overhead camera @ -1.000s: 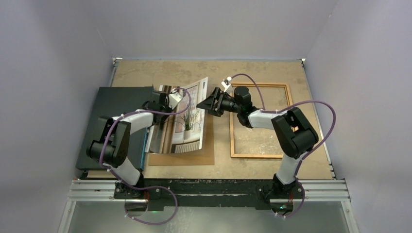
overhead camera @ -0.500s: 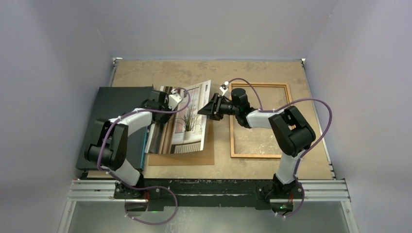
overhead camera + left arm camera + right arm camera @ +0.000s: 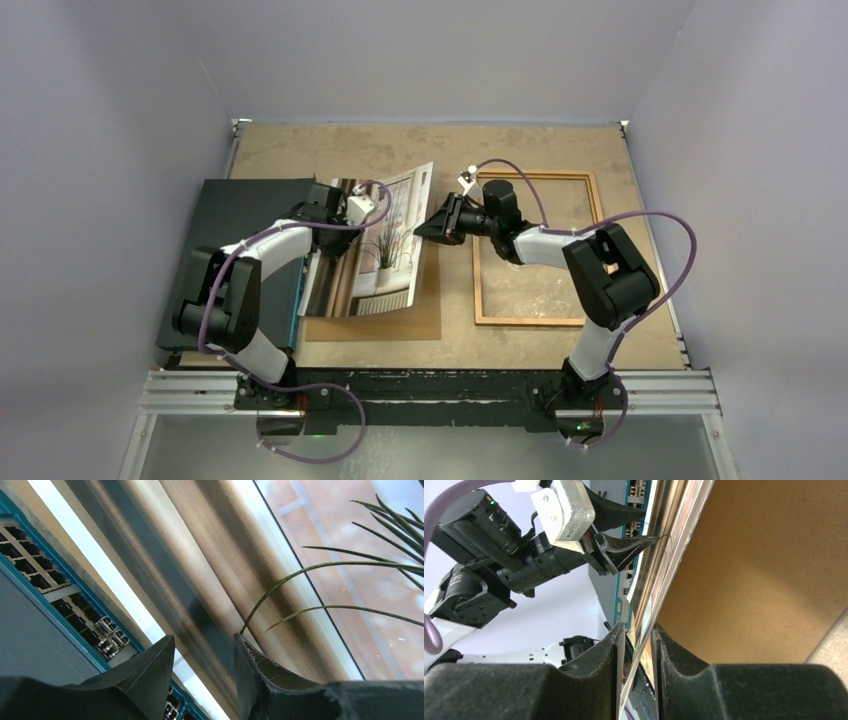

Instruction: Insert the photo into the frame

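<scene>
Right end effector [image 3: 638, 630] astride photo's [image 3: 385, 250] right edge; frame [image 3: 530, 321] just beside

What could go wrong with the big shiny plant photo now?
The large glossy plant photo is bowed over the brown backing board, its edge between the fingers of the right gripper; a hard squeeze might crease it. If that grip is weak, it could slip before reaching the thin orange-brown wooden frame.

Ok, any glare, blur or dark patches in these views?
Top view: evenly lit, sharp, no harsh shadows on the photo. Left wrist: the photo fills most of the view, its print soft. Right wrist: its own fingers are almost black, the board is clear.
</scene>
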Robot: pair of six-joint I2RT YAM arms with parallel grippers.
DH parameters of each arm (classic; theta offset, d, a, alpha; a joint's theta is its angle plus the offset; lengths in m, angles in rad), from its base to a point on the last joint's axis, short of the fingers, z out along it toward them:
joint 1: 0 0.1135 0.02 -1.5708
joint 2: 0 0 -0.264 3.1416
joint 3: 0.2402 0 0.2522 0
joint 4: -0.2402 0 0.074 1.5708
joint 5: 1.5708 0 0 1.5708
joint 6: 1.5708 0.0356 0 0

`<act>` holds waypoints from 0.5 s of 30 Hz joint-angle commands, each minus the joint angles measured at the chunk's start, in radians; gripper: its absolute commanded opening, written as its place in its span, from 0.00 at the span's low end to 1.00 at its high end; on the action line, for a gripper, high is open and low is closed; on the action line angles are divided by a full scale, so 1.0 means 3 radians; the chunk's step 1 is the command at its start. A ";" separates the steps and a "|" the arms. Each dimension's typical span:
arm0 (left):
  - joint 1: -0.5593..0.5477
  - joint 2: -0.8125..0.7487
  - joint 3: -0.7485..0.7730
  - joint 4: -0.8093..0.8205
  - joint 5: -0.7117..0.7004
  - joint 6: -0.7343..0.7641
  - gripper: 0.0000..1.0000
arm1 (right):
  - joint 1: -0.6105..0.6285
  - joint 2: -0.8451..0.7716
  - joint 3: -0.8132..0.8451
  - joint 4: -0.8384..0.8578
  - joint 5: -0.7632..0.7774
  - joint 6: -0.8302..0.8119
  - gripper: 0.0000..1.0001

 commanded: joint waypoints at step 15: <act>-0.0009 -0.0050 0.0042 -0.0078 -0.0012 -0.0079 0.44 | -0.0111 -0.0257 -0.0196 0.0238 -0.0144 0.0043 0.06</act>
